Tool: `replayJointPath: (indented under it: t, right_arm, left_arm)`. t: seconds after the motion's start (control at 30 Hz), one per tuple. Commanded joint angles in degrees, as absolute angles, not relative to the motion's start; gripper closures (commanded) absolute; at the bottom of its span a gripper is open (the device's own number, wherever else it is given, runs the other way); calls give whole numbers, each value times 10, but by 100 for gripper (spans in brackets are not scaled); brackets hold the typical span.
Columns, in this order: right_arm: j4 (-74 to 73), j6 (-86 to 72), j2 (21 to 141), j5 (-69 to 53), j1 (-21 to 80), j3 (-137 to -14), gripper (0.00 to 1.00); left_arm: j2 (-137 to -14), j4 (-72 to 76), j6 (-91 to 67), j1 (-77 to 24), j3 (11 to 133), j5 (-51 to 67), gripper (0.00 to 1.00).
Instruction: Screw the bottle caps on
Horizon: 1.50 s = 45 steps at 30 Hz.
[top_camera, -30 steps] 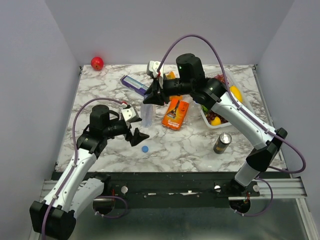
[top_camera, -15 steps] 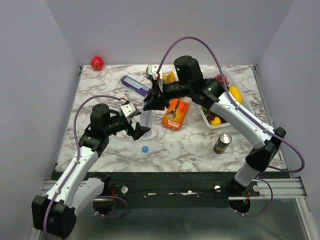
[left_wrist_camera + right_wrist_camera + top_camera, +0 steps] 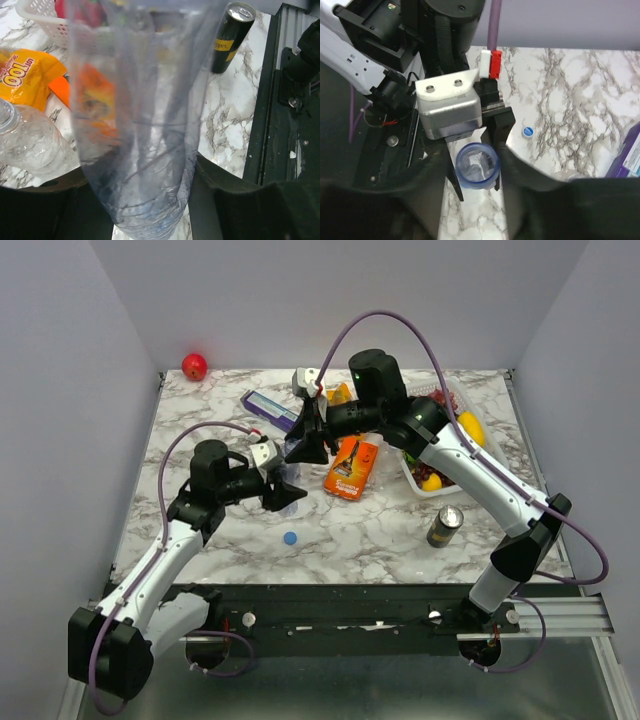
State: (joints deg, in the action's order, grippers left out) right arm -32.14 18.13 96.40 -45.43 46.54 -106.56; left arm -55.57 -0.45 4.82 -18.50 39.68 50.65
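A clear bottle is held upright in the air above the table's middle. My left gripper is shut on its lower body. In the left wrist view the bottle fills the gap, with both black fingers pressed against its crinkled wall. My right gripper hangs just above it. In the right wrist view the open, blue-ringed neck sits between the right fingers, which are slightly apart, with a thin gap on one side. One blue cap lies loose on the marble. A second clear bottle lies beside the held one.
An orange packet lies just right of the bottle. A white basket of fruit stands further right. A dark can stands near the front right. A purple box and a red ball are at the back left.
My left gripper moved right to the raised bottle and closed on its body. My right gripper, which was shut on the neck, has eased its jaws apart.
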Motion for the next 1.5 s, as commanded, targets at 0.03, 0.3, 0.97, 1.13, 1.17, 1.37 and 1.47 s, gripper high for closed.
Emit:
replayJointPath:
  t: [0.03,0.3,0.97,1.13,1.17,1.37,1.47]
  right_arm:
    - [-322,164,944,-395,458,-1062,38]
    - [-342,248,867,-412,392,-968,30]
    - [-211,435,1108,-297,557,-809,33]
    - [-228,444,1156,-311,570,-845,33]
    - [-236,452,1161,-319,572,-849,33]
    - [-287,469,1186,-316,590,-866,34]
    - [-290,461,1194,-296,591,-869,33]
  left_arm:
    - [-516,-29,40,-176,404,483,53]
    - [-468,-41,25,-99,381,457,66]
    - [-408,27,-95,-5,402,356,96]
    - [-390,14,-89,11,391,355,96]
    - [-389,12,-89,12,389,353,96]
    - [-381,11,-88,20,380,354,96]
    - [-379,10,-85,22,378,353,96]
